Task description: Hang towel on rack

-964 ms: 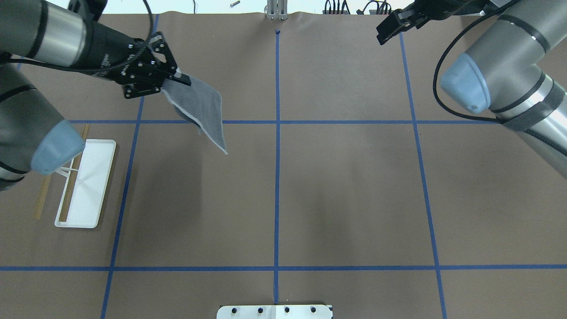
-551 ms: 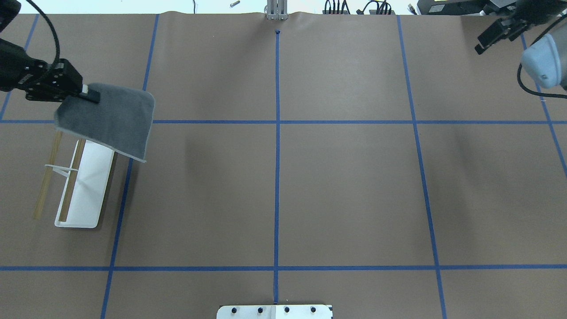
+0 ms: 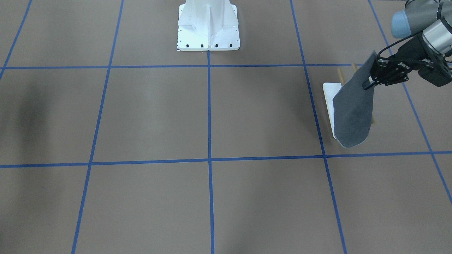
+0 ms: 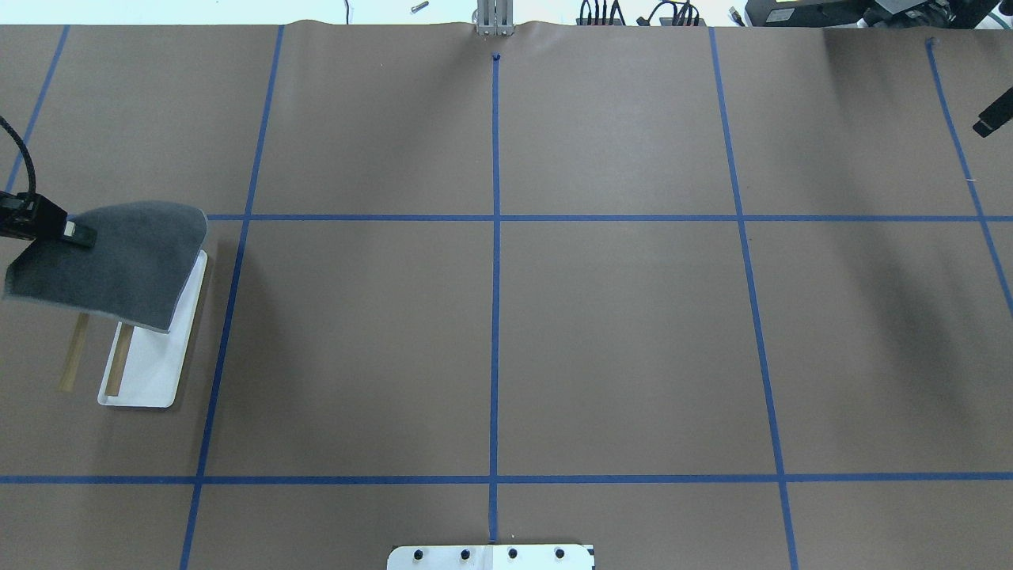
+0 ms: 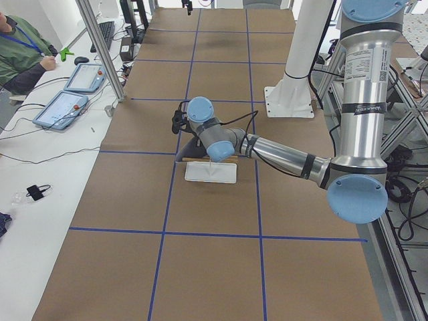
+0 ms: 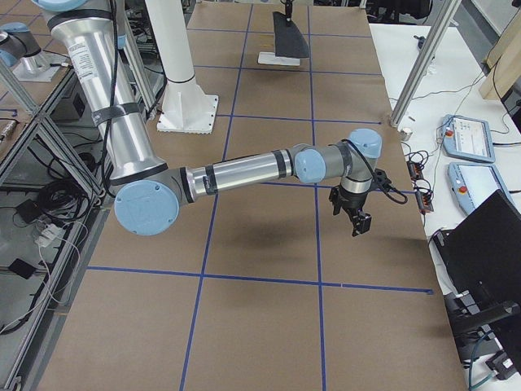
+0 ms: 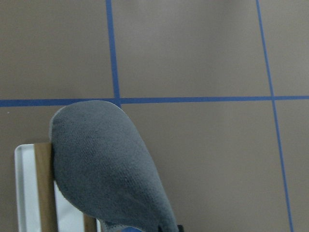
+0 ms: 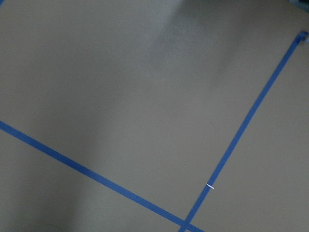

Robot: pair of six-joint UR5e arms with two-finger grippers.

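**Left pincer holds the towel over the rack**

Your left pincer [image 3: 368, 85] is clenched on one edge of the towel [image 3: 352, 113], and the cloth hangs from that grip with its dark grey face showing in every view but the right wrist's. There is one towel. From overhead it covers the far end of the rack [image 4: 157, 366]. Whether it touches the rods there you cannot tell.

There is one rack. It has a flat white base with a low rim, and two light-wood rods [image 4: 119, 369] run side by side along it. The base's near end shows bare beyond the towel's hem. The rack stands at the left side of the worktop [image 4: 617, 332], which is brown paper marked off with blue tape lines.

Your right pincer [image 6: 358, 223] hangs over the worktop's right side, well apart from the towel and rack. Only a dark sliver of it shows overhead, so you cannot tell whether it is released or clenched.

One white bolted pedestal [image 3: 208, 24] stands at the robot's edge. The lettering on the left pincer's body is too small to read.
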